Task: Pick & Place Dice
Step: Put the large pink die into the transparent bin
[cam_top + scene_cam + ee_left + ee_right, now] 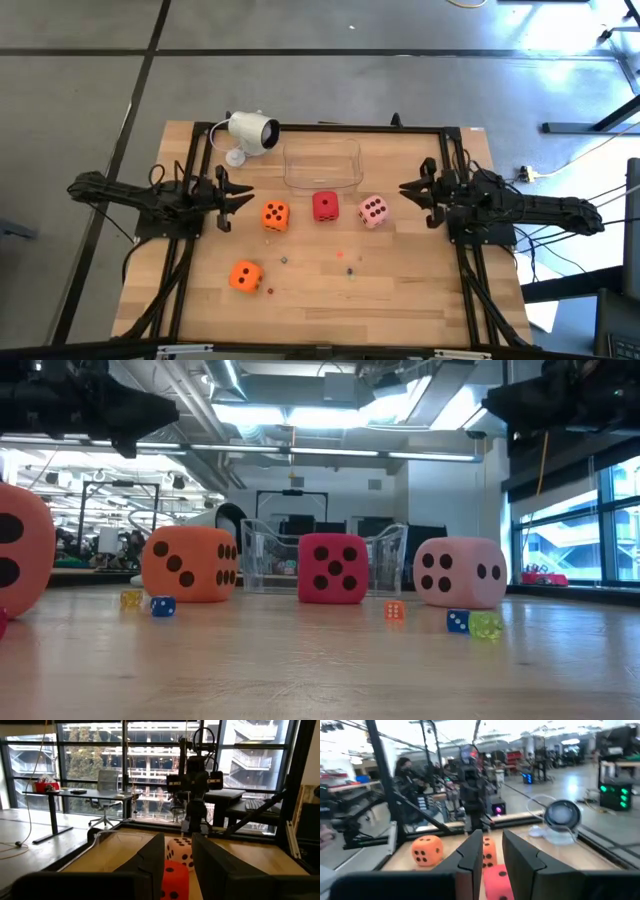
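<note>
Four dice rest on their bottom faces on the wooden table [400, 290]. An orange die [275, 215], a red die [325, 207] and a pale pink die [372, 211] stand in a row at mid-table. A second orange die [246, 276] sits nearer the front edge. My left gripper [238, 203] hovers level just left of the row, with a narrow gap between its fingers and nothing in it. My right gripper [408, 193] hovers level just right of the pink die, likewise narrowly open. In the left wrist view my left gripper [178, 840] frames the red die [172, 881] and the pink die [181, 851].
A clear plastic container [322, 165] stands just behind the row. A white camera [250, 132] sits at the far left. Tiny coloured specks [345, 262] lie scattered toward the front. Black rails [470, 290] run along both sides of the table.
</note>
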Robot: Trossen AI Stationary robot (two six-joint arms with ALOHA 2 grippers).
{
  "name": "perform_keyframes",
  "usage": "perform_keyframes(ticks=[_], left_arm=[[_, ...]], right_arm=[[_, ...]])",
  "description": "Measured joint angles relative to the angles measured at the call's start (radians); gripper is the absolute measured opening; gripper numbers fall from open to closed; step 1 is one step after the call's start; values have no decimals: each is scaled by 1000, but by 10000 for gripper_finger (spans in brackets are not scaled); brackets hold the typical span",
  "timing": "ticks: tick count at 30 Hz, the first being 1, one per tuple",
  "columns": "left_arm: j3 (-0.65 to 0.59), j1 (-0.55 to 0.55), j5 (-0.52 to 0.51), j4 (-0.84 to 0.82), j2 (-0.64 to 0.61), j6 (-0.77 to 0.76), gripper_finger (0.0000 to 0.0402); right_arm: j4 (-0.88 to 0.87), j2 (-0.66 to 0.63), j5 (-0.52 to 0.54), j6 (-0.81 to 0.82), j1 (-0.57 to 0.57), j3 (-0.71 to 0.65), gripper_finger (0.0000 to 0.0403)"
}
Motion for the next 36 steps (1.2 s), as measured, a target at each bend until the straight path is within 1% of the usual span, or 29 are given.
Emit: perform_keyframes(ticks=[4, 6, 10, 13, 19, 23, 26, 29, 33, 36], left_arm=[[33, 0, -8, -1, 59, 2, 91], [46, 0, -24, 1, 84, 2, 90], [55, 0, -73, 7, 115, 5, 91], [55, 0, -77, 8, 119, 5, 89], [57, 0, -77, 26, 119, 5, 88], [57, 0, -77, 26, 119, 5, 88], [57, 0, -79, 27, 119, 5, 88], [57, 0, -83, 29, 119, 5, 88], [57, 0, -114, 29, 119, 5, 87], [57, 0, -130, 29, 119, 5, 86]], right_arm=[[1, 67, 85, 40, 0, 0, 74], [-6, 104, 110, 55, 0, 0, 74], [-2, 170, 82, 75, 0, 0, 86], [-4, 206, 53, 77, 2, 0, 113], [-46, 256, 45, 53, 2, 1, 194], [-136, 289, -32, 15, 2, 1, 241], [-173, 311, -71, 14, 2, 1, 261], [-187, 327, -76, 14, 2, 1, 270], [-219, 353, -70, 17, 2, 1, 272], [-249, 376, -24, 25, 2, 1, 272]])
